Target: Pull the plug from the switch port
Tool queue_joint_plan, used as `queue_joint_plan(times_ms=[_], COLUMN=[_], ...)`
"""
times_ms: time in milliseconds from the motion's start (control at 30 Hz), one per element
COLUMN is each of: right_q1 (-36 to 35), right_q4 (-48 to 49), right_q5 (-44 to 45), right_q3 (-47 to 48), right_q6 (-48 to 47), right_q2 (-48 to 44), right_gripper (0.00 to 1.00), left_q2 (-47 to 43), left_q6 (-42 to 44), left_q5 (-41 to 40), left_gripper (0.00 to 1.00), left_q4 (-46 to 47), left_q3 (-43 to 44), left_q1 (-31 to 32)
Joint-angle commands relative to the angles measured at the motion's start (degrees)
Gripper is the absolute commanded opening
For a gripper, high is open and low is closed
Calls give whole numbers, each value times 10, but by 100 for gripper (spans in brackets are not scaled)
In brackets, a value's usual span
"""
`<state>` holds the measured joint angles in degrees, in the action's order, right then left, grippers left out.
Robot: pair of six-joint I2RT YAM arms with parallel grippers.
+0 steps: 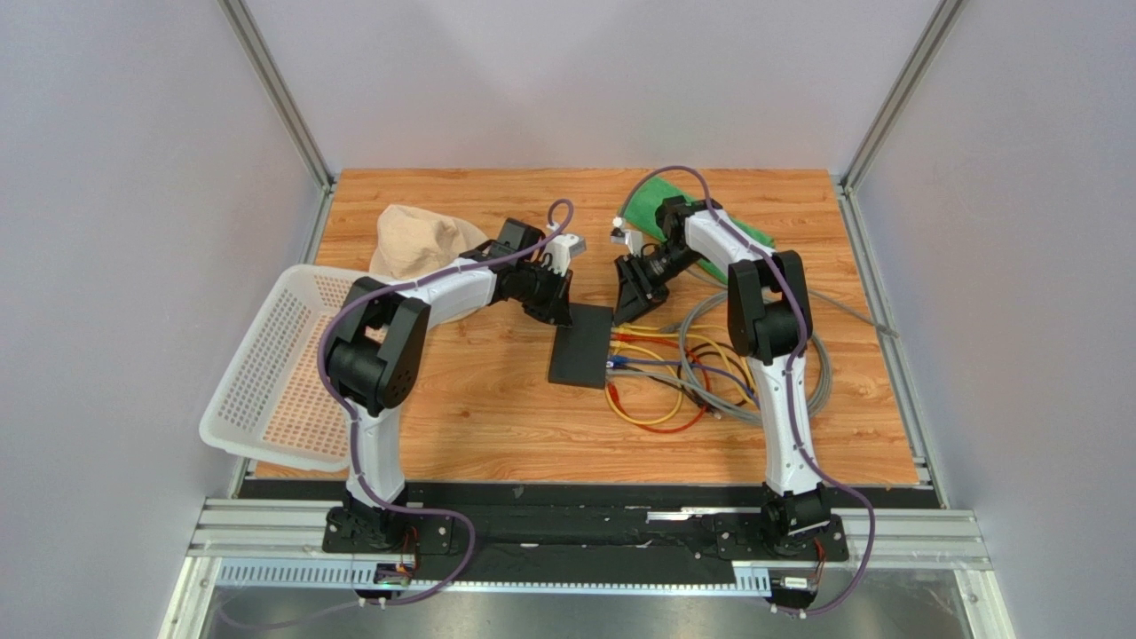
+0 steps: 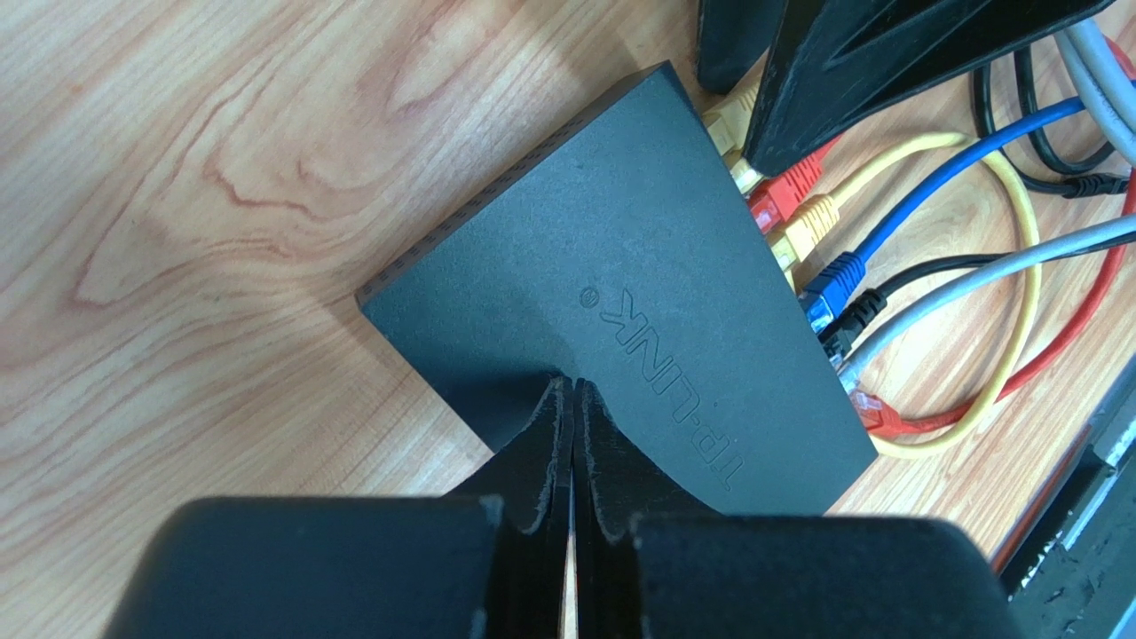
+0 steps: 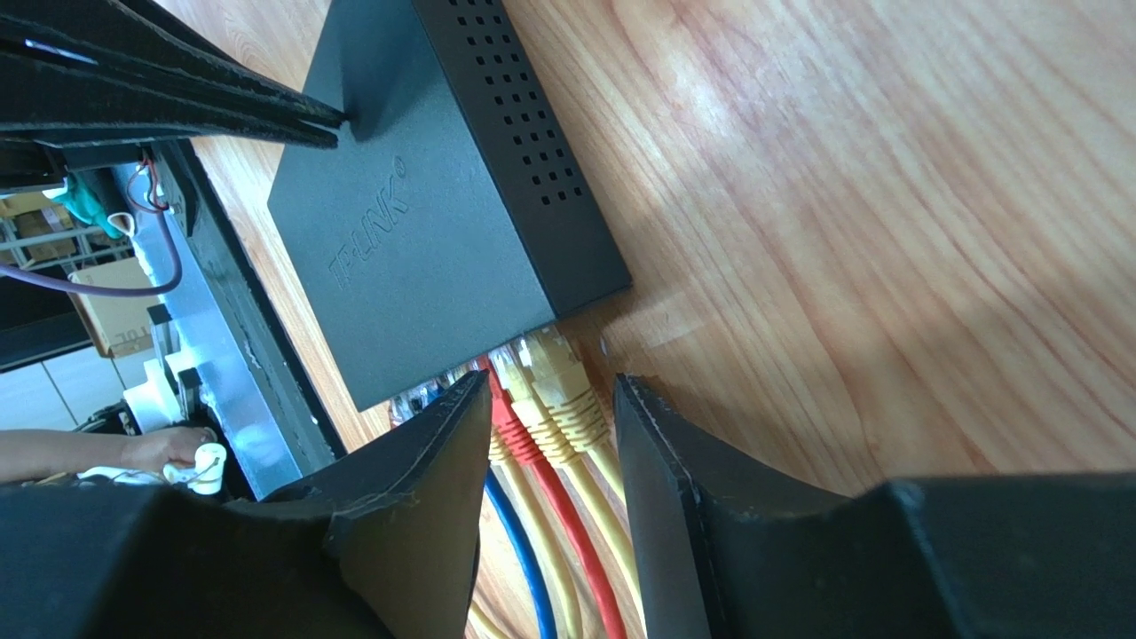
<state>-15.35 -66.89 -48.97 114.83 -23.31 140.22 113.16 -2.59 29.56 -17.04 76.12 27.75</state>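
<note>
Shows switch (image 1: 583,344) lying flat near centre of worktop (image 1: 467,386), sockets toward the right edge. Shows left gripper (image 2: 572,389) with fingers pressed together, tips resting on switch top. Shows right gripper (image 3: 554,389) spread apart, straddling yellow plugs (image 3: 567,386) and red plug (image 3: 504,420).

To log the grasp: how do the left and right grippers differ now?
The left gripper is shut; the right gripper is open. The left gripper touches the switch top; the right gripper straddles yellow plugs and a red plug. Both are black and at the switch.
</note>
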Motion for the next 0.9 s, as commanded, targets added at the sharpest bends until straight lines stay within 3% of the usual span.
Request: queue_joint_plan(times_ms=[0, 500, 867], right_q1=[-15, -10, 1], right_q4=[-11, -32, -47], right_q5=[20, -20, -42], right_q3=[31, 37, 45], right_q6=[-18, -23, -15], right_q2=[30, 50, 69], right_gripper=[47, 45, 34], left_q2=[23, 27, 29], left_q6=[24, 25, 25], left_q5=[-12, -21, -23], left_gripper=[0, 0, 0], left_q4=[-4, -3, -4], left_q3=[9, 6, 7], left_q1=[6, 9, 9])
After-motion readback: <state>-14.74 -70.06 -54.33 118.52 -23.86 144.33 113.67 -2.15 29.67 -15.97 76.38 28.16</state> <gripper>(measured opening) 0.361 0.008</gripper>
